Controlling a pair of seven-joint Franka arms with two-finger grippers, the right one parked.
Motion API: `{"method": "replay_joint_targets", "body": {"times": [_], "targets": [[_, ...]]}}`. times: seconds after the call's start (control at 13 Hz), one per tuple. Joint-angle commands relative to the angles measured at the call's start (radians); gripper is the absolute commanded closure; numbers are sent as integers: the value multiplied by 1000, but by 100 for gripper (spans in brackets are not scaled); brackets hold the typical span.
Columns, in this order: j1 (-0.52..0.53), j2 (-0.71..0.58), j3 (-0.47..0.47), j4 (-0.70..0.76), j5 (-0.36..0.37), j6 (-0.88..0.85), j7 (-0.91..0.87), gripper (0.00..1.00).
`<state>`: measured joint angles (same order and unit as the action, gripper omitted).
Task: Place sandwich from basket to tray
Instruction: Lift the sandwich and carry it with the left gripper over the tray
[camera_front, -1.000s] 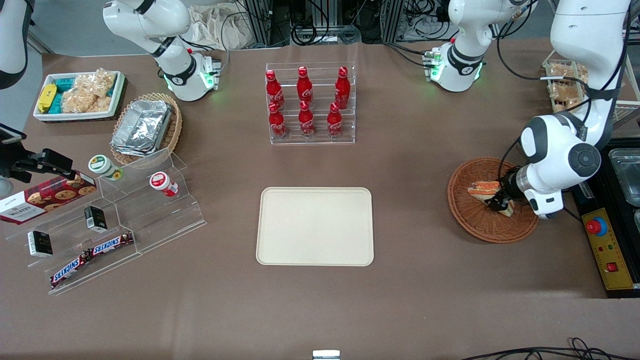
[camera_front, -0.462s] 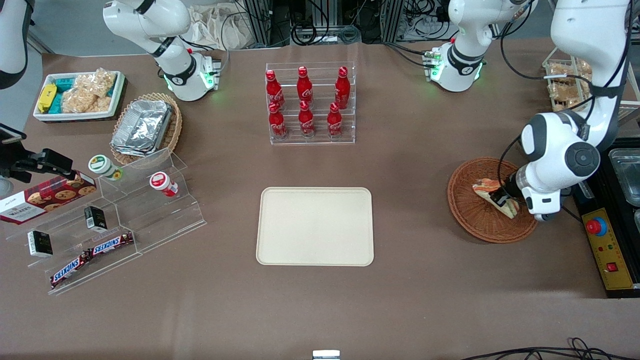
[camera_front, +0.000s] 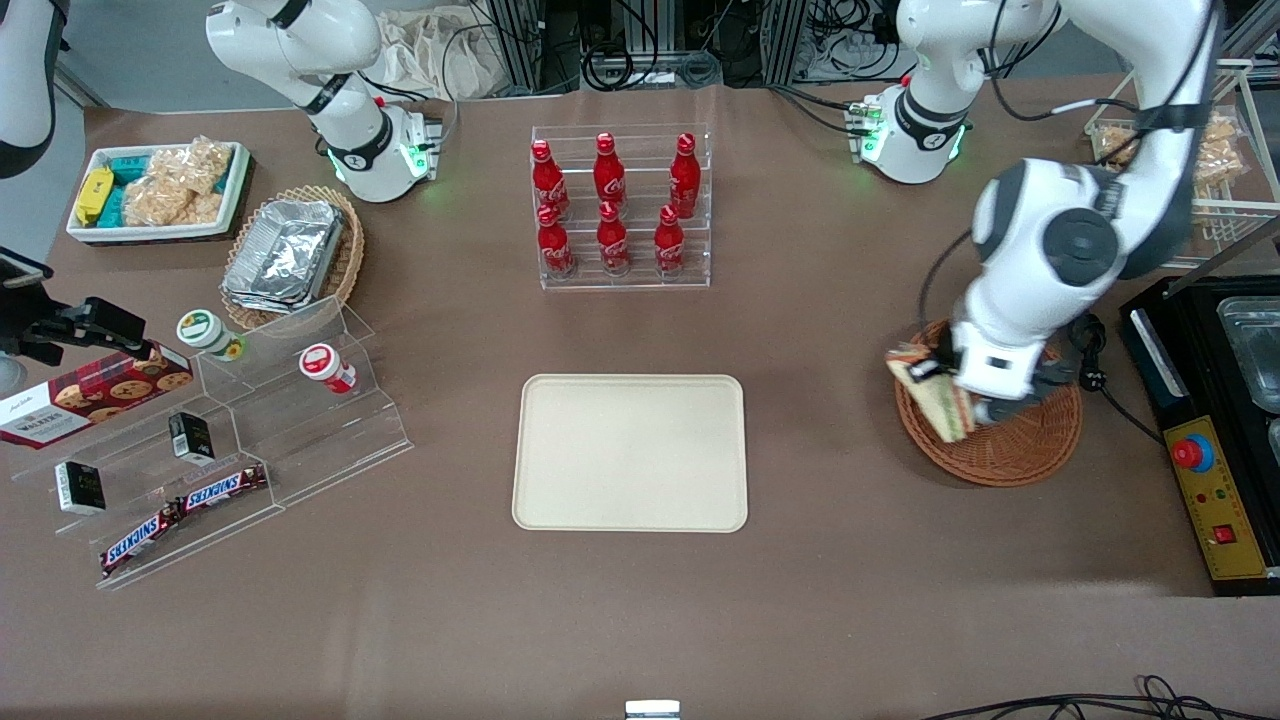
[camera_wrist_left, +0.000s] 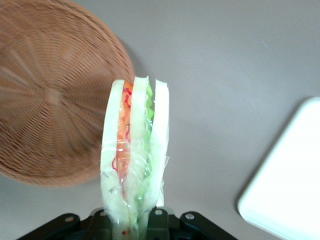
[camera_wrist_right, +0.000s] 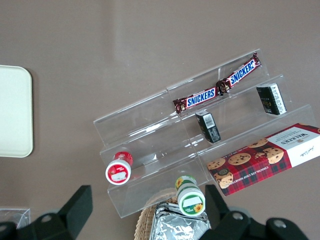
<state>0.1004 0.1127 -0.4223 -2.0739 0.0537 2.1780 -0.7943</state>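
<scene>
My left gripper (camera_front: 955, 395) is shut on the clear-wrapped sandwich (camera_front: 930, 392), a pale bread wedge with orange, red and green filling. It holds the sandwich lifted above the rim of the round reddish-brown wicker basket (camera_front: 1030, 445), on the side toward the tray. In the left wrist view the sandwich (camera_wrist_left: 132, 150) stands up out of the gripper (camera_wrist_left: 131, 222), with the empty basket (camera_wrist_left: 50, 100) below and beside it. The cream-beige tray (camera_front: 630, 452) lies flat at the table's middle, apart from the basket; its corner shows in the left wrist view (camera_wrist_left: 287, 190).
An acrylic rack of red cola bottles (camera_front: 620, 205) stands farther from the camera than the tray. A black control box with a red button (camera_front: 1215, 480) sits beside the basket at the working arm's end. Snack shelves (camera_front: 220, 440), a foil-container basket (camera_front: 290, 255) and a white bin (camera_front: 155, 190) lie toward the parked arm's end.
The gripper has lifted the sandwich out of the basket's middle and carried it up and toward the tray, to the basket's rim. The arm's wrist has swung over the basket.
</scene>
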Motion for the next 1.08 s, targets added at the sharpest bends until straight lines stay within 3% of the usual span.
{"method": "replay_joint_targets", "body": {"times": [0.0,0.15,0.23,0.31,0.54,0.69,1.0], "targets": [[7,72,-132,75,3,-14,-28,100],[2,193,-223,170,23,-11,-22,100],[-39,250,-231,210,79,-9,-25,100],[-78,309,-231,245,134,6,-37,100],[-145,450,-227,354,207,40,-45,100],[-154,536,-227,405,305,87,-51,100],[-174,616,-219,420,397,207,-68,100]]}}
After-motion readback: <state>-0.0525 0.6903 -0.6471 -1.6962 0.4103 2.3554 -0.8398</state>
